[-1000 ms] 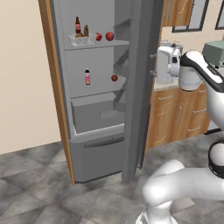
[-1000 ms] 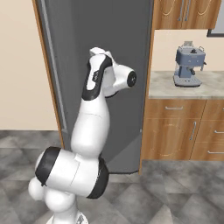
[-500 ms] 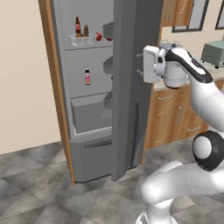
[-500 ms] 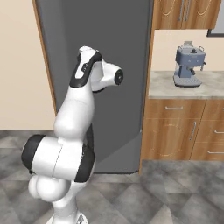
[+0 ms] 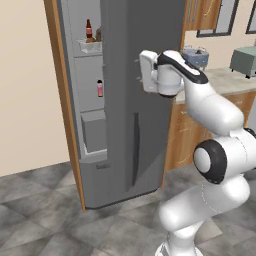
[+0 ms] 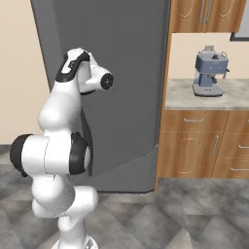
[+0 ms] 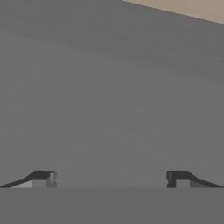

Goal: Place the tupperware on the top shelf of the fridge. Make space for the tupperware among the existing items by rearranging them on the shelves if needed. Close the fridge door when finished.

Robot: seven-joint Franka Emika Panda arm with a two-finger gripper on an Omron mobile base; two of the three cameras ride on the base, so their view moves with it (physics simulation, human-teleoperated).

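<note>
The gripper (image 7: 109, 177) is spread wide, holding nothing, right up against the fridge (image 5: 132, 100) door. The tupperware (image 5: 90, 46) sits on the top shelf (image 5: 89, 54) beside the brown bottle (image 5: 89, 31).

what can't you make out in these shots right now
- Left base view: the fridge door hides most of the top shelf; the tupperware and brown bottle peek past its edge, and anything further right is hidden.
- Left base view: the pink bottle is too small to read.
- Right base view: the door blocks the whole interior.
- Hand view: the open hand faces plain grey door; contact is unclear.
</note>
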